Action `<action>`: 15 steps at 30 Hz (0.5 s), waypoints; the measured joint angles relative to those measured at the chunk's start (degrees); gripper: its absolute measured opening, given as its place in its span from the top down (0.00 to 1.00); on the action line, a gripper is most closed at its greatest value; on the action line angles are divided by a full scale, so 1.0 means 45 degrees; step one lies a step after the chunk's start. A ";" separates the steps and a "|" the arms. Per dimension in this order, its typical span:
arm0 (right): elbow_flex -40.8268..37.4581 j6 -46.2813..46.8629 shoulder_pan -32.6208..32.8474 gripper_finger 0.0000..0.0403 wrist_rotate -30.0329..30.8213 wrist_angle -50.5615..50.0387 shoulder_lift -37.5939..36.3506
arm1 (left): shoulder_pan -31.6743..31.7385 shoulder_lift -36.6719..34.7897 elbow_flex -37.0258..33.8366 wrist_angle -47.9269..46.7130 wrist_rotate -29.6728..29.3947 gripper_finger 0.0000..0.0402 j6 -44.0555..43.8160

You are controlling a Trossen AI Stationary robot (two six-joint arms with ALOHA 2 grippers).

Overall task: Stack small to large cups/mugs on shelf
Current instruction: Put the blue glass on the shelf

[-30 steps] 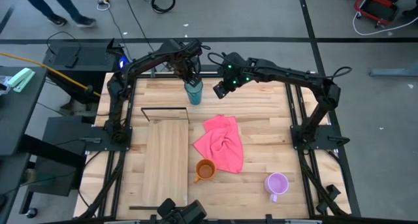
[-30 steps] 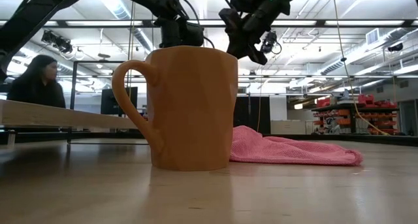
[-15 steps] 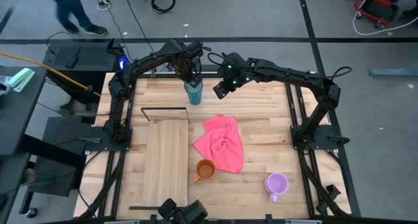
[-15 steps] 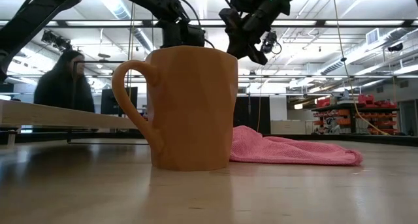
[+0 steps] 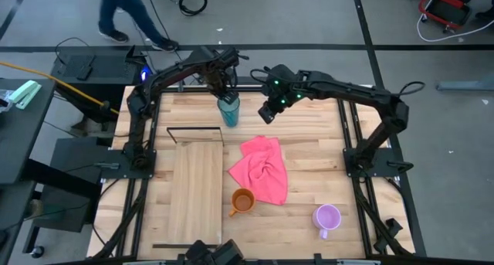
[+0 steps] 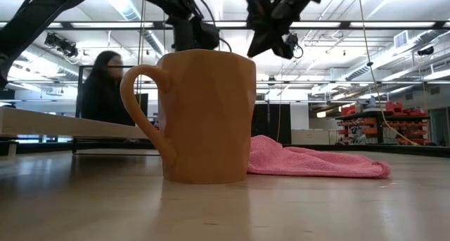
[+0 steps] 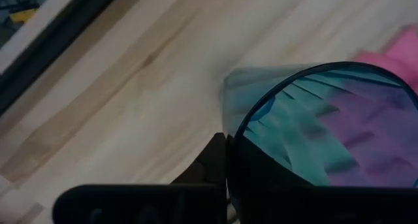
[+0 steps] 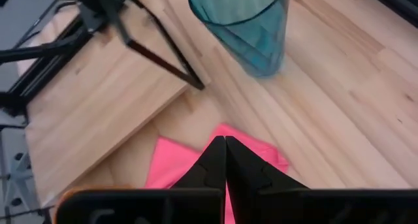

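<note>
The left claw has closed and the right arm has moved: in the high view the right claw [image 5: 268,114] has slid a little away from the teal tumbler [image 5: 228,110] toward the bench's [image 5: 309,141] right side, while the left claw [image 5: 223,91] stays over the tumbler's rim at the far edge. The shelf [image 5: 195,188] lies bare, with the orange mug [image 5: 243,201] just beside the pink cloth [image 5: 262,168] and the lilac mug [image 5: 327,216] near the front right. I judge stacking has not begun and that the right arm is clearing room for a lift. In the low view the right claw [image 6: 264,37] sits higher than before, above the orange mug [image 6: 204,114], and a person [image 6: 102,93] has walked further along behind. In the left wrist view its dark tips appear to pinch the tumbler [image 7: 313,132] at its rim. In the right wrist view that claw is pressed together and empty, and the tumbler [image 8: 245,21] stands on the bench beyond the shelf's [image 8: 98,113] wire end. No brand, label or writing is readable in any view.
</note>
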 joint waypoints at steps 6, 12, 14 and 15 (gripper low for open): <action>0.0000 -0.0340 0.0484 0.98 0.0383 -0.0331 -0.1118 | -0.0348 -0.0489 0.2254 -0.1300 0.0184 0.97 -0.0209; 0.0000 -0.0651 0.0865 0.98 0.1024 -0.1053 -0.2360 | -0.0929 -0.1650 0.3946 -0.1726 0.0617 0.97 -0.0720; 0.0000 -0.0772 0.0908 0.98 0.1281 -0.1325 -0.2788 | -0.1106 -0.2464 0.3618 -0.1702 0.1043 0.97 -0.1172; 0.0000 -0.0788 0.0904 0.98 0.1393 -0.1437 -0.3003 | -0.1207 -0.2768 0.3604 -0.1801 0.1077 0.97 -0.1333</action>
